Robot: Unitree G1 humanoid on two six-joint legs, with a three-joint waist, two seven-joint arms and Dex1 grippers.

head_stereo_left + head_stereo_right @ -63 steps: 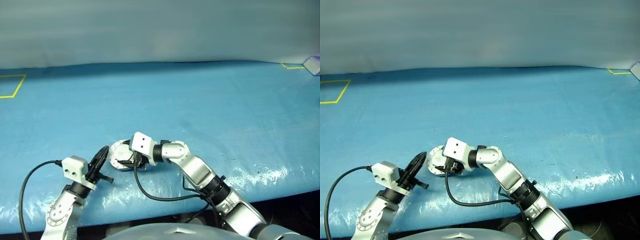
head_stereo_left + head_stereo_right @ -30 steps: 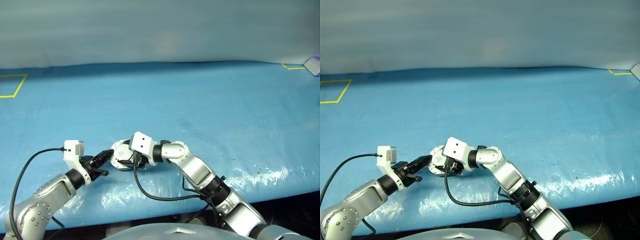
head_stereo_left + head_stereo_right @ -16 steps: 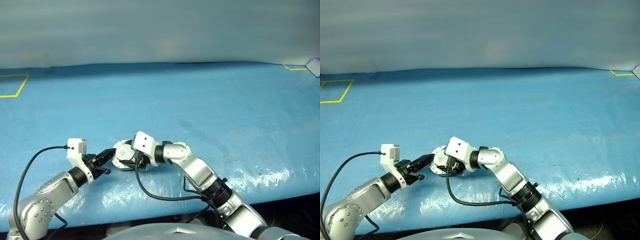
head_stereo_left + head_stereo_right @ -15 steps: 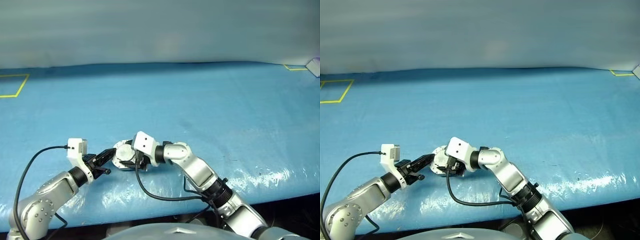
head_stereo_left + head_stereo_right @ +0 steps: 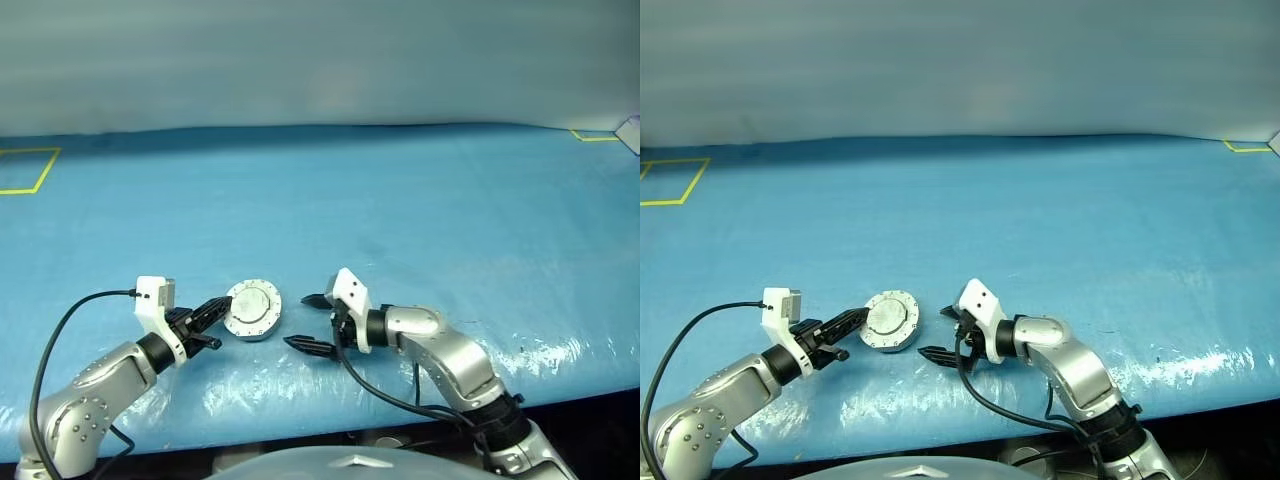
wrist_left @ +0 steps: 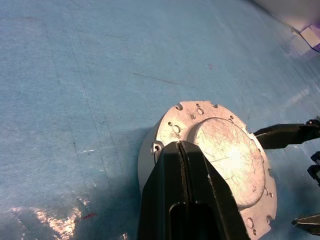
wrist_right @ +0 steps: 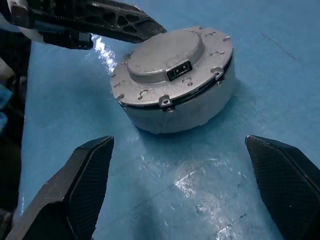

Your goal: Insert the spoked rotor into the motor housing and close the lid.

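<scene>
Since the earlier frames the right gripper (image 5: 945, 334) has drawn back from the motor housing (image 5: 888, 338), a shallow round light-grey metal cup, and now hangs just beside it on the right, jaws spread wide with nothing between them. Housing sits flat on the blue plastic-covered table (image 5: 420, 220) near its front edge, with the lid (image 7: 167, 54), a round grey disc with a raised centre and a small dark connector slot, resting on top; the seam between lid and cup looks dark and uneven in the right wrist view, so I judge the lid not yet fully closed. Contents: the interior is hidden, no copper windings on show, and the spoked rotor cannot be checked; presumably it is inside, since it lies nowhere on the table. Left of the housing, the left gripper (image 5: 213, 313) has its two black fingers (image 6: 185, 200) pressed together, tips resting against the lid's rim; likely bracing the unit so it does not slide while the other arm re-grips. Judgement: task not yet complete, the right gripper still to close on the housing again before the left arm's release. A yellow tape outline (image 5: 25, 170) lies well away from the housing at the far left.
</scene>
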